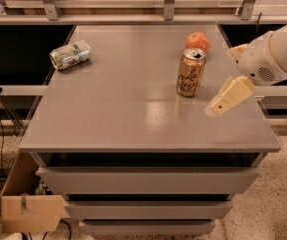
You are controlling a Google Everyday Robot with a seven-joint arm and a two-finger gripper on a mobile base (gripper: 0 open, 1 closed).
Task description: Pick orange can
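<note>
A grey surface [128, 114] above a stack of drawer fronts [148, 180] fills the scene, with open room across its middle and along the near edge. The robot's white arm [278, 54] reaches in over the right edge. A cardboard box [30, 213] sits on the floor at the lower left. The cream claw [229, 96] hangs above the right front part of the surface, angled down and to the left; it is fully open. The orange can [191, 72] stands upright right of centre, near the claw but apart from it. A green-and-white can [70, 54] lies on its side by the far left edge. A round orange fruit [197, 41] sits just behind the orange can.
</note>
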